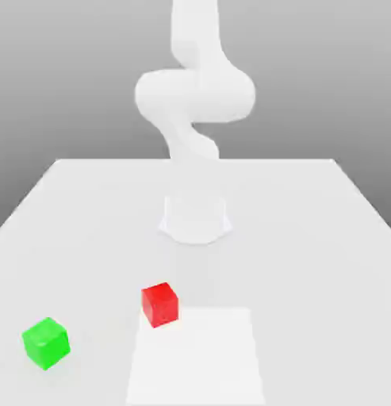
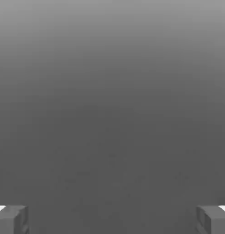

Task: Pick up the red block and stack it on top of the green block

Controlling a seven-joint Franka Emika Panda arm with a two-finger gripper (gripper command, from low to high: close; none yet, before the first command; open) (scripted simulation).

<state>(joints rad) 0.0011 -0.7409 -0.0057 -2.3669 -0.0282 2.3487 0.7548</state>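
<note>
The red block (image 1: pixel 160 304) rests on the white table (image 1: pixel 309 238) near its front edge, a little toward the exterior view's left of the middle. Further to the exterior view's left and slightly nearer the front sits the green block (image 1: pixel 46 342), apart from the red one. My gripper (image 2: pixel 112 219) is open in the hand view, its two grey fingertips (image 2: pixel 11 219) spread far apart with nothing between them. Behind them there is only plain grey background. In the exterior view my white arm (image 1: pixel 194 95) rises from its base and leaves the picture at the top.
The arm's round base (image 1: pixel 195 218) stands at the table's middle, behind the blocks. A paler rectangular patch (image 1: pixel 194 357) lies flat on the table with the red block at its back left corner in the exterior view.
</note>
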